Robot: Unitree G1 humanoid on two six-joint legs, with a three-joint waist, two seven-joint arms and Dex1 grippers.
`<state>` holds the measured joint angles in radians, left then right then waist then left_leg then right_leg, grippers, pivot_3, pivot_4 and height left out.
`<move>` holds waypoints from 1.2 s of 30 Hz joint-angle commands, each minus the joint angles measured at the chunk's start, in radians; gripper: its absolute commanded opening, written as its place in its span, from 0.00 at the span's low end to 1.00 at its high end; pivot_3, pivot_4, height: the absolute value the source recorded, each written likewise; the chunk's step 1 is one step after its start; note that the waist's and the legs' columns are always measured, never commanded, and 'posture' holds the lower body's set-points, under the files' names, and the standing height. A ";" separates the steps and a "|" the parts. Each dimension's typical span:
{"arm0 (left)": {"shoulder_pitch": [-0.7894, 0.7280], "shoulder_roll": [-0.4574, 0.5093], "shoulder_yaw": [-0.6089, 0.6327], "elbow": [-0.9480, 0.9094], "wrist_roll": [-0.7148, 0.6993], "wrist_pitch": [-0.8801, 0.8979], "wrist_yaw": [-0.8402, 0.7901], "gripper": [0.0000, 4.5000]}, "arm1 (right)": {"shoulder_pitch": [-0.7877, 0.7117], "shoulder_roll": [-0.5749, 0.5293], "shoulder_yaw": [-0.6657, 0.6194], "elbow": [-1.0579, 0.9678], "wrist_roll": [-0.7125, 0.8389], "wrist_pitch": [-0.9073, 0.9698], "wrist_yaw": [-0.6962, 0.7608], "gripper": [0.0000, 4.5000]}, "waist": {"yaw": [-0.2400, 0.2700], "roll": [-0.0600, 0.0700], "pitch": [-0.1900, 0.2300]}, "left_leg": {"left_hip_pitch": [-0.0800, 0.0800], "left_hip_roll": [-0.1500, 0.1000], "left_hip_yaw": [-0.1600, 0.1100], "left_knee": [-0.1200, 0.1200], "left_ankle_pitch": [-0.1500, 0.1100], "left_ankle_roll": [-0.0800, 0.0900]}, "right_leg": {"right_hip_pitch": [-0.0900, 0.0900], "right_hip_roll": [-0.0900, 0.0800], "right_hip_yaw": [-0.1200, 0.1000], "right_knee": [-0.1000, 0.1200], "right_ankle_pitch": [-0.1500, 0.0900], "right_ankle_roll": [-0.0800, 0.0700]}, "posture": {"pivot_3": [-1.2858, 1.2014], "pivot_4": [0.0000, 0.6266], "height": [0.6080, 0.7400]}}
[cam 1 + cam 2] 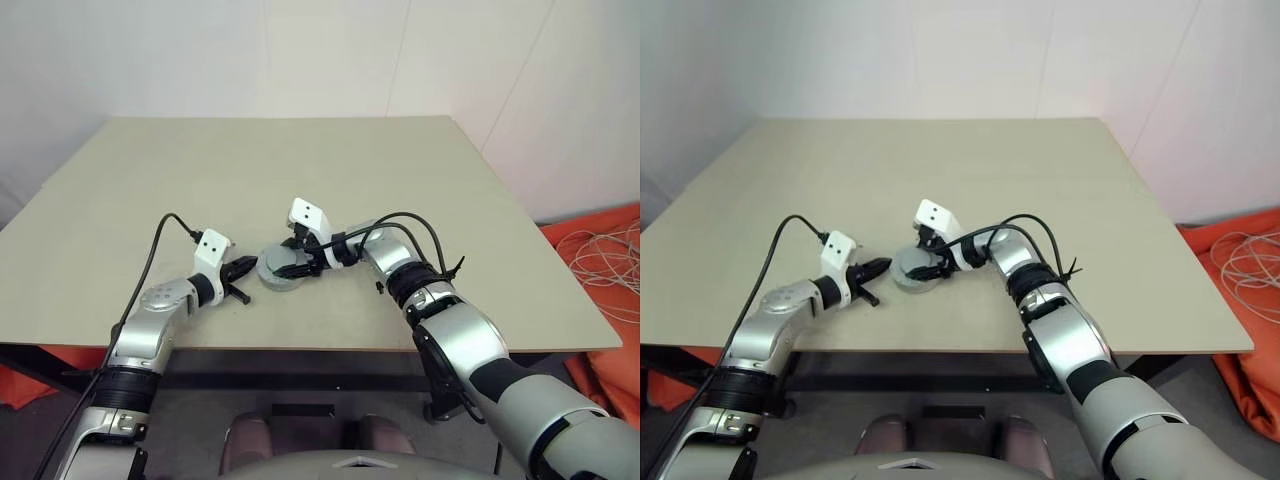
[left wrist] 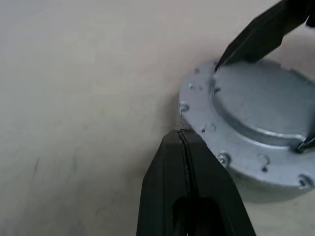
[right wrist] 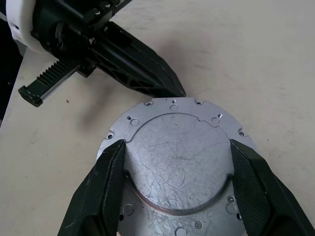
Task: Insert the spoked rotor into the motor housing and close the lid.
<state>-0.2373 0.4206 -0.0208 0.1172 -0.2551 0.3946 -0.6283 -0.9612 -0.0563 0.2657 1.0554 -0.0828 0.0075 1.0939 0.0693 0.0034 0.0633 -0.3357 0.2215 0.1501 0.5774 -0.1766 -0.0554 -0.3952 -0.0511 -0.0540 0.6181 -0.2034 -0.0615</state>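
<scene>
Right gripper (image 3: 177,182): jaws spread wide, clamped on the raised round centre of the lid (image 3: 179,162), lower middle of the right wrist view.
Left gripper (image 2: 184,140): jaws clenched together on nothing, tip just beside the lid's outer flange.
Motor housing (image 1: 283,281): middle of the table (image 1: 420,180), under the lid; the spoked rotor is probably inside.
Risk: a nudge from the clenched tip could slide the whole stack sideways.
Cause: the right grip bears only on the shallow raised step.

Grey round lid (image 1: 917,270) near tabletop (image 1: 940,180) front edge, right claw (image 1: 931,262) straddling it from right, left claw (image 1: 878,268) shut, tip just left of it
</scene>
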 commanded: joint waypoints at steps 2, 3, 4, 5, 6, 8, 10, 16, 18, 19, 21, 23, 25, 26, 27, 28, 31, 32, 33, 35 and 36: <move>-0.026 0.011 -0.021 -0.009 0.029 0.011 -0.003 0.00 | 0.019 -0.013 0.019 0.017 -0.030 0.022 -0.001 0.69 | 0.000 0.000 0.000 | 0.000 0.000 0.000 0.000 0.000 0.000 | 0.000 0.000 0.000 0.000 0.000 0.000 | 0.52 0.00 1.00; -0.026 0.009 -0.020 -0.008 0.030 0.014 -0.001 0.00 | 0.019 -0.012 0.019 0.016 -0.029 0.022 -0.001 0.69 | 0.000 0.000 0.000 | 0.000 0.000 0.000 0.000 0.000 0.000 | 0.000 0.000 0.000 0.000 0.000 0.000 | 0.52 0.00 1.00; -0.027 0.009 -0.023 -0.009 0.033 0.016 -0.002 0.00 | 0.019 -0.012 0.020 0.015 -0.030 0.023 0.000 0.69 | 0.000 0.000 0.000 | 0.000 0.000 0.000 0.000 0.000 0.000 | 0.000 0.000 0.000 0.000 0.000 0.000 | 0.52 0.00 1.00; -0.027 0.009 -0.025 -0.009 0.035 0.019 -0.003 0.00 | 0.020 -0.011 0.022 0.015 -0.032 0.023 -0.001 0.69 | 0.000 0.000 0.000 | 0.000 0.000 0.000 0.000 0.000 0.000 | 0.000 0.000 0.000 0.000 0.000 0.000 | 0.52 0.00 1.00; -0.028 0.011 -0.029 -0.012 0.039 0.025 -0.005 0.00 | 0.021 -0.011 0.025 0.015 -0.035 0.022 -0.003 0.69 | 0.000 0.000 0.000 | 0.000 0.000 0.000 0.000 0.000 0.000 | 0.000 0.000 0.000 0.000 0.000 0.000 | 0.52 0.00 1.00; -0.028 0.015 -0.035 -0.016 0.046 0.037 -0.009 0.00 | 0.022 -0.010 0.026 0.014 -0.036 0.026 -0.004 0.69 | 0.000 0.000 0.000 | 0.000 0.000 0.000 0.000 0.000 0.000 | 0.000 0.000 0.000 -0.001 0.000 0.000 | 0.52 0.00 1.00; -0.028 0.014 -0.035 -0.018 0.050 0.042 -0.008 0.00 | 0.024 -0.009 0.021 0.009 -0.026 0.037 0.010 0.69 | 0.000 0.000 0.000 | 0.000 0.000 0.000 -0.001 0.000 0.000 | 0.000 0.000 0.000 -0.001 0.000 0.000 | 0.52 0.00 1.00; -0.039 0.006 -0.040 -0.017 0.057 0.044 -0.010 0.00 | 0.027 -0.013 0.015 -0.037 -0.005 0.063 0.051 0.92 | 0.000 0.000 0.000 | -0.001 0.000 0.000 -0.002 0.000 0.000 | 0.000 0.000 0.000 -0.004 0.000 0.000 | 0.52 0.00 1.00; -0.043 0.004 -0.043 -0.021 0.060 0.047 -0.011 0.00 | 0.031 -0.016 0.013 -0.062 0.004 0.078 0.077 1.00 | 0.000 0.000 0.000 | -0.002 0.000 0.000 -0.002 0.000 0.000 | 0.000 0.000 0.000 -0.004 0.000 0.000 | 0.52 0.00 1.00; -0.045 0.004 -0.046 -0.023 0.062 0.048 -0.013 0.00 | 0.033 -0.016 0.008 -0.077 0.013 0.093 0.091 1.00 | 0.001 0.000 0.000 | -0.002 0.000 0.000 -0.002 0.000 0.000 | 0.000 0.000 0.000 -0.005 0.000 0.000 | 0.52 0.00 1.00; -0.051 0.001 -0.049 -0.028 0.063 0.054 -0.013 0.00 | 0.035 -0.017 -0.006 -0.111 0.036 0.126 0.109 1.00 | 0.002 0.000 0.000 | -0.003 0.000 0.000 -0.002 0.000 0.000 | -0.001 0.000 0.000 -0.005 0.000 0.000 | 0.52 0.00 1.00; -0.055 0.000 -0.051 -0.030 0.063 0.057 -0.013 0.00 | 0.035 -0.020 -0.020 -0.143 0.050 0.144 0.102 1.00 | 0.003 0.000 0.000 | -0.007 0.000 0.000 -0.002 0.000 0.001 | -0.003 0.000 0.000 -0.006 0.000 0.000 | 0.52 0.00 1.00; -0.058 -0.001 -0.053 -0.031 0.063 0.057 -0.015 0.00 | 0.035 -0.027 -0.034 -0.184 0.074 0.179 0.115 1.00 | 0.003 0.000 0.000 | -0.009 0.000 0.000 -0.002 -0.001 0.001 | -0.005 -0.001 0.000 -0.006 0.001 -0.001 | 0.52 0.00 1.00; -0.059 -0.001 -0.055 -0.031 0.063 0.057 -0.016 0.00 | 0.031 -0.028 -0.050 -0.204 0.090 0.197 0.106 1.00 | 0.003 0.000 0.000 | -0.010 0.001 0.000 -0.002 -0.001 0.001 | -0.006 -0.001 -0.001 -0.006 0.002 -0.002 | 0.52 0.00 1.00; -0.060 -0.001 -0.056 -0.031 0.063 0.056 -0.017 0.00 | 0.027 -0.030 -0.065 -0.223 0.107 0.222 0.103 1.00 | 0.004 0.000 0.000 | -0.012 0.000 0.000 -0.002 -0.001 0.001 | -0.007 -0.001 -0.001 -0.006 0.003 -0.005 | 0.52 0.00 1.00; -0.061 -0.002 -0.057 -0.031 0.064 0.056 -0.019 0.00 | 0.027 -0.038 -0.074 -0.252 0.123 0.257 0.113 1.00 | 0.006 0.000 0.000 | -0.013 0.001 0.000 -0.002 -0.001 0.001 | -0.008 -0.001 -0.001 -0.006 0.004 -0.006 | 0.52 0.00 1.00; -0.061 -0.003 -0.063 -0.032 0.064 0.059 -0.026 0.00 | 0.043 -0.077 -0.084 -0.355 0.169 0.369 0.166 1.00 | 0.012 0.001 0.001 | -0.014 0.001 0.000 -0.003 -0.001 0.002 | -0.008 -0.001 -0.002 -0.006 0.004 -0.006 | 0.52 0.00 1.00; -0.060 -0.003 -0.065 -0.033 0.064 0.060 -0.028 0.00 | 0.055 -0.095 -0.081 -0.389 0.175 0.387 0.177 1.00 | 0.015 0.001 0.001 | -0.014 0.001 0.000 -0.003 -0.001 0.002 | -0.008 -0.001 -0.002 -0.007 0.004 -0.006 | 0.52 0.00 1.00; -0.059 -0.003 -0.067 -0.034 0.063 0.062 -0.031 0.00 | 0.070 -0.114 -0.084 -0.431 0.190 0.419 0.186 1.00 | 0.019 0.001 0.001 | -0.014 0.001 0.000 -0.003 -0.002 0.003 | -0.008 -0.001 -0.002 -0.008 0.004 -0.006 | 0.52 0.00 1.00; -0.058 -0.003 -0.069 -0.035 0.063 0.065 -0.034 0.00 | 0.090 -0.135 -0.097 -0.493 0.223 0.485 0.183 1.00 | 0.025 0.001 0.001 | -0.014 0.001 0.000 -0.005 -0.002 0.003 | -0.008 -0.001 -0.002 -0.010 0.004 -0.006 | 0.52 0.00 1.00; -0.058 -0.003 -0.069 -0.036 0.062 0.066 -0.036 0.00 | 0.096 -0.140 -0.111 -0.518 0.244 0.528 0.172 1.00 | 0.026 0.001 0.001 | -0.014 0.000 0.000 -0.005 -0.002 0.003 | -0.008 -0.001 -0.002 -0.011 0.004 -0.006 | 0.52 0.00 1.00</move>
<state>-0.2786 0.4169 -0.0824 0.1087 -0.1911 0.4575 -0.6510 -0.8615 -0.1948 0.1888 0.6079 0.1089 0.4808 1.2662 0.0958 0.0043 0.0642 -0.3499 0.2218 0.1500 0.5718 -0.1784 -0.0523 -0.4031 -0.0518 -0.0557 0.6074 -0.1997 -0.0671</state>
